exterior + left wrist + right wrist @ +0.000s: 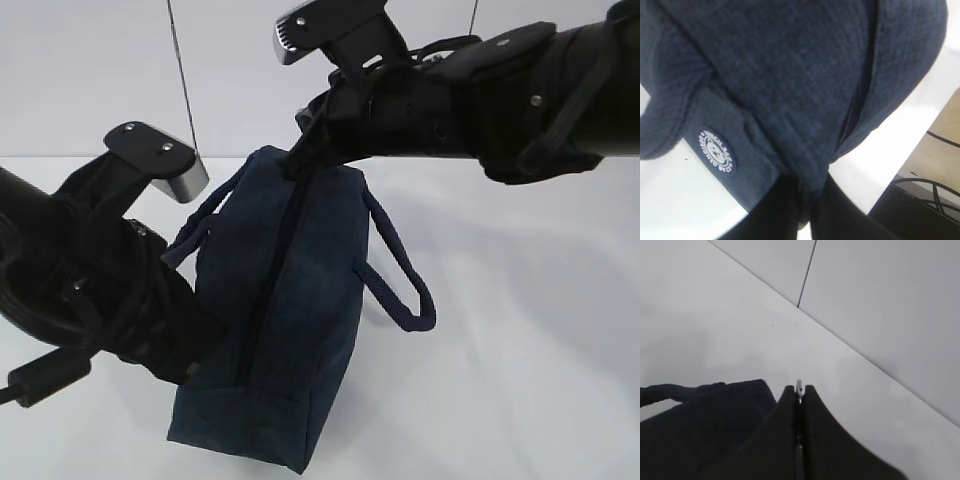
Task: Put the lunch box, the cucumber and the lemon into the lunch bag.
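Right claw (799,395) clamped on zipper pull (799,386), left claw (807,210) pinching lunch bag (290,290) end; fabric slip would drag bag across the desk (520,350).

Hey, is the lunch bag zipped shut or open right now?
Shut, as far as visible: the lunch bag shows one closed dark seam along its top, no lining. The right gripper pinches a small metal piece at the far end.

dark navy lunch bag (300,300)

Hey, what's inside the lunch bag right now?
Nothing inside shows. The lunch bag looks zipped closed along its top, so its fabric hides whatever it holds. The right claw pinches a small metal piece at the bag's far end.
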{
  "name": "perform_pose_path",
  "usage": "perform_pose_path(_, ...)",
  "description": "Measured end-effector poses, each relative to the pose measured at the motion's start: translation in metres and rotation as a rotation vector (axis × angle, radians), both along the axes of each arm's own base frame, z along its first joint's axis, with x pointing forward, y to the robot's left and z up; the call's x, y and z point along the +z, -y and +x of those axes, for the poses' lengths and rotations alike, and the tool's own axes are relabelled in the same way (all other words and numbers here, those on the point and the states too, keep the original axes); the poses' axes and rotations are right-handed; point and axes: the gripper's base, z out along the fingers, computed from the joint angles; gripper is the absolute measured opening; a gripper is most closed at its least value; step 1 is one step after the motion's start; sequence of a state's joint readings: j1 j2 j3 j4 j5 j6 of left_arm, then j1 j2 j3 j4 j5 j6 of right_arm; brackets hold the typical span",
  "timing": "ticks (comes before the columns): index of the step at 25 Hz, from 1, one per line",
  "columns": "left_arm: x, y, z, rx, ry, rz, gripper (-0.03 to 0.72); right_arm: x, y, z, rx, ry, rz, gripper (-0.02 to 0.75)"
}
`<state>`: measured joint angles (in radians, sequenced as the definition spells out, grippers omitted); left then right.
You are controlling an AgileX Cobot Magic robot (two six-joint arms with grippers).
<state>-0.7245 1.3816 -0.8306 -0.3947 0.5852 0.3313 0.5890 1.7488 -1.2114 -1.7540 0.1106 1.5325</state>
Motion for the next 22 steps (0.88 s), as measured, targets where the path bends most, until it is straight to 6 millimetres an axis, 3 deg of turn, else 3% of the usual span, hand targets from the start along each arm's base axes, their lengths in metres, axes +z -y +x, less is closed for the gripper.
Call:
perform_pose_path(10, -0.011, -0.005, -0.005, 0.001, -0.014, 0.02, 0.002, -0.015, -0.003, 0.03, -0.041, -0.012, -0.001, -0.013)
perform_pose_path(16, -0.01, -0.004, -0.003, 0.005, 0.006, 0.011, 0.002, -0.022, 0.012, 0.042, -0.148, -0.121, 0.18, -0.013)
perform_pose_path(22, -0.01, -0.005, -0.004, 0.003, 0.006, 0.011, 0.001, -0.022, 0.011, 0.047, -0.206, -0.188, 0.32, -0.013)
